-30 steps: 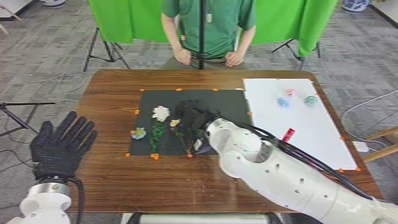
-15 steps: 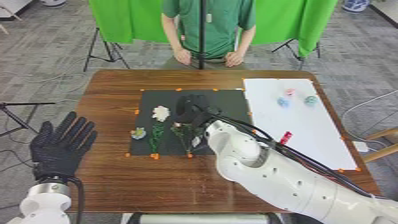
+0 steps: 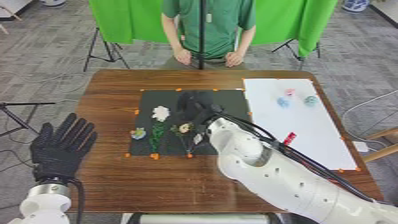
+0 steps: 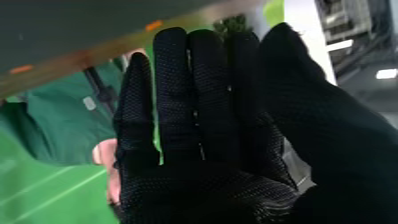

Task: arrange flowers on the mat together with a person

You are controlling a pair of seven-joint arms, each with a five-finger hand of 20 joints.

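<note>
Where the mat (image 3: 233, 102) lies: flat on the brown surface (image 3: 169, 182), with part of an arrangement already laid out on it.
White flower (image 3: 161, 113): on the mat, above a green stem (image 3: 156, 137).
Pale flower (image 3: 185, 128): on the mat beside that stem, its own stem running toward the near edge.
Small blue flower (image 3: 138, 133): at the mat's left side.
Right hand (image 3: 190, 104): over the mat, just beyond the pale flower; its fingers are straight and close together, clamped on a green leafy stem. It does not touch the mat.
Left hand (image 3: 60, 150): at the surface's left side, fingers straight and spread apart.
White sheet (image 3: 306, 130): carries a pink piece (image 3: 290, 92), a pale blue piece (image 3: 283, 102) and a green piece (image 3: 311, 100).
Person's hands (image 3: 234, 59): at the far edge, away from the flowers.
Progress: probably partway, with the three pieces likely left to place.
</note>
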